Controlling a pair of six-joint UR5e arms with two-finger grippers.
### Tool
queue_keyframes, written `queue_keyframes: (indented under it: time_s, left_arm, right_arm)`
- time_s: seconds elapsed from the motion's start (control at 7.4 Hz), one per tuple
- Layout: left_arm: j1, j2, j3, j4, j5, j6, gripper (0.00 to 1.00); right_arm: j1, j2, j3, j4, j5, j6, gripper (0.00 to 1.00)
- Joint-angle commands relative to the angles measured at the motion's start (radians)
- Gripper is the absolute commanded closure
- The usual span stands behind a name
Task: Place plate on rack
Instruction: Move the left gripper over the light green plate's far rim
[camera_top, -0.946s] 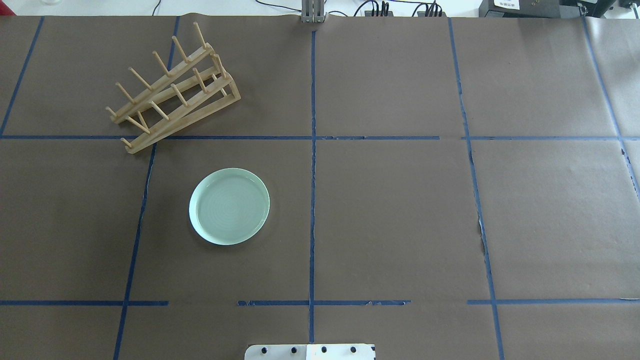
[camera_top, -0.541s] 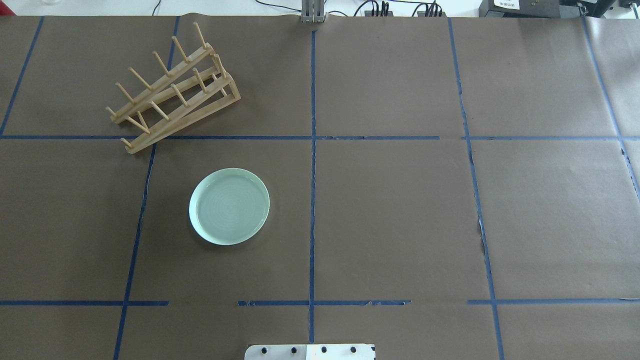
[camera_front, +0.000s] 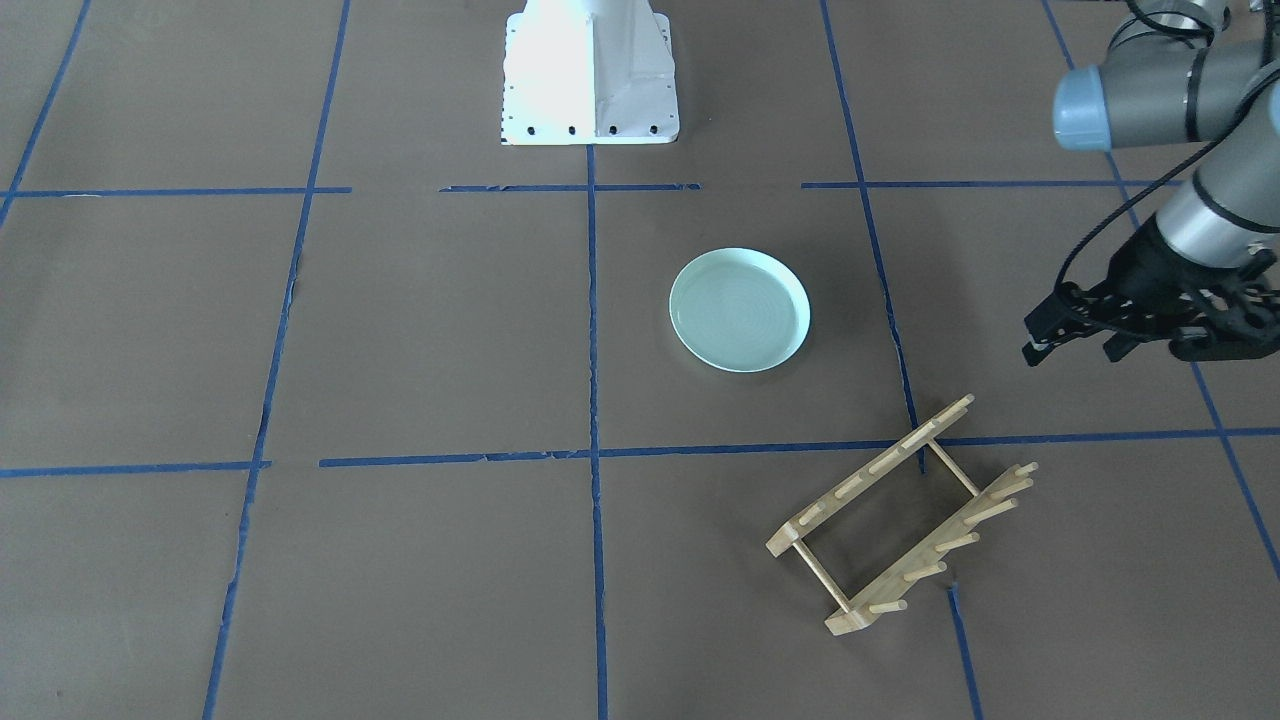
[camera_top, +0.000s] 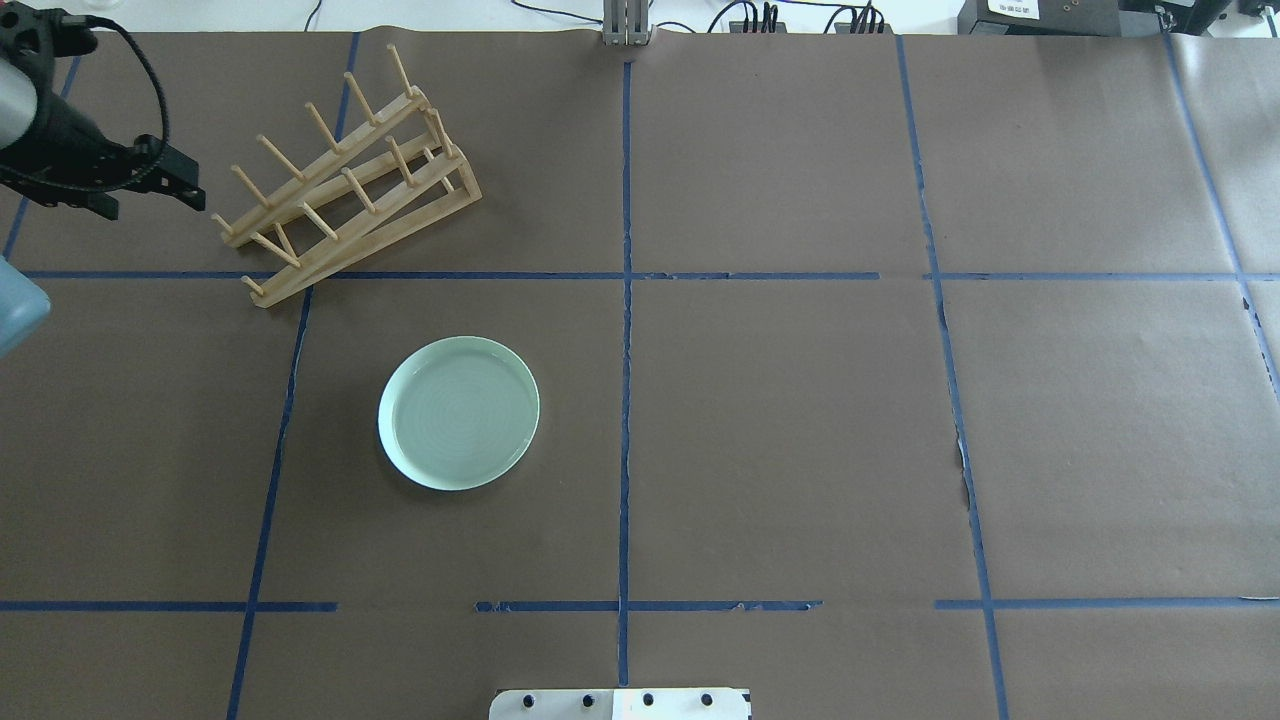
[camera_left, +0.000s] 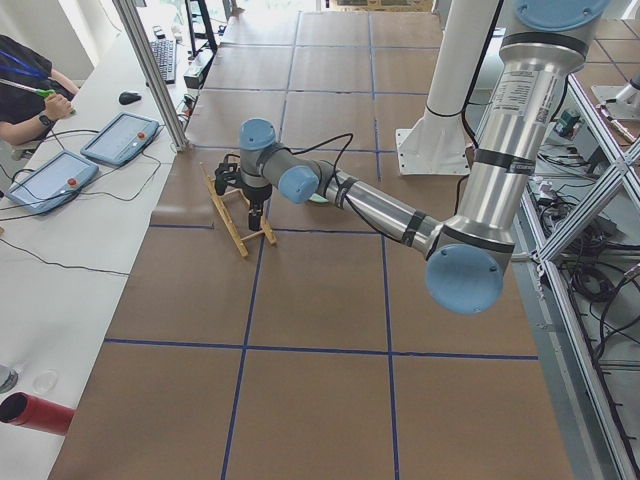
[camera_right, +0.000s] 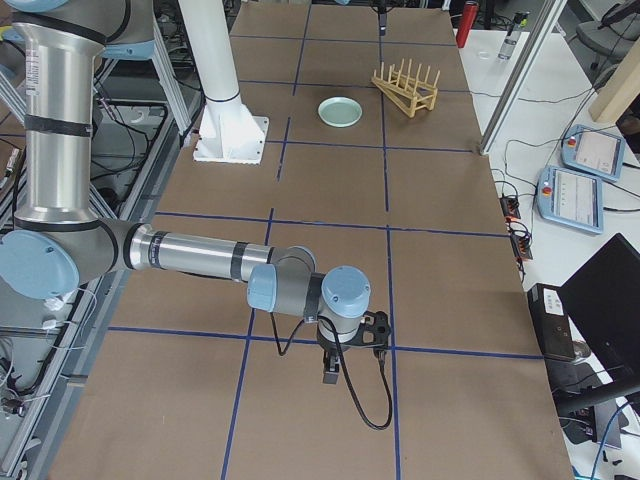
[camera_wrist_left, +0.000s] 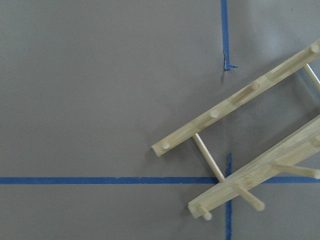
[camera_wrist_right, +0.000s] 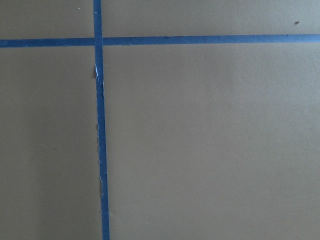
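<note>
The pale mint-green plate (camera_top: 458, 412) lies flat on the brown paper, left of the table's middle; it also shows in the front view (camera_front: 739, 310). The wooden rack (camera_top: 345, 180) stands beyond it at the far left, with its pegs up, and also shows in the front view (camera_front: 900, 515) and the left wrist view (camera_wrist_left: 250, 150). My left gripper (camera_top: 150, 203) hovers open and empty just left of the rack's end, and shows in the front view (camera_front: 1080, 345). My right gripper (camera_right: 335, 375) shows only in the right side view, far from both; I cannot tell whether it is open.
Blue tape lines (camera_top: 625, 300) divide the brown paper into squares. The robot's white base (camera_front: 590, 70) stands at the near edge. Cables and boxes (camera_top: 1050, 12) lie past the far edge. Operators' tablets (camera_left: 120, 140) sit on a side bench.
My left arm has come into the overhead view from the left edge, and its gripper now sits beside the rack's left end. The plate and rack have not moved.
</note>
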Motion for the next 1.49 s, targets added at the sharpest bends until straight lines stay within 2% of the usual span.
queue_keyframes:
  time_s: [0.0,0.27,0.54,0.68,0.81,1.08,1.22,1.35]
  left_arm:
    - [0.17,-0.144,0.011,0.148,0.059,-0.277,0.0]
    - [0.314,-0.237,0.034,0.24,0.123,-0.469,0.0]
    - [0.391,-0.37,0.167,0.247,0.127,-0.635,0.0]
    - [0.422,-0.427,0.223,0.254,0.128,-0.709,0.0]
    - [0.442,-0.467,0.276,0.254,0.169,-0.767,0.0]
    - [0.451,-0.539,0.369,0.261,0.188,-0.792,0.0]
    - [0.453,-0.544,0.383,0.277,0.197,-0.791,0.04]
    - [0.457,-0.539,0.384,0.279,0.228,-0.789,0.15]
  right_arm:
    - [-0.001,0.0,0.001,0.0,0.0,0.0,0.0]
    - [0.0,0.0,0.001,0.0,0.0,0.0,0.0]
    - [-0.001,0.0,0.001,0.0,0.0,0.0,0.0]
    - [-0.001,0.0,0.001,0.0,0.0,0.0,0.0]
    - [-0.001,0.0,0.001,0.0,0.0,0.0,0.0]
    - [0.0,0.0,0.001,0.0,0.0,0.0,0.0]
    - [0.0,0.0,0.001,0.0,0.0,0.0,0.0]
    - [-0.001,0.0,0.001,0.0,0.0,0.0,0.0]
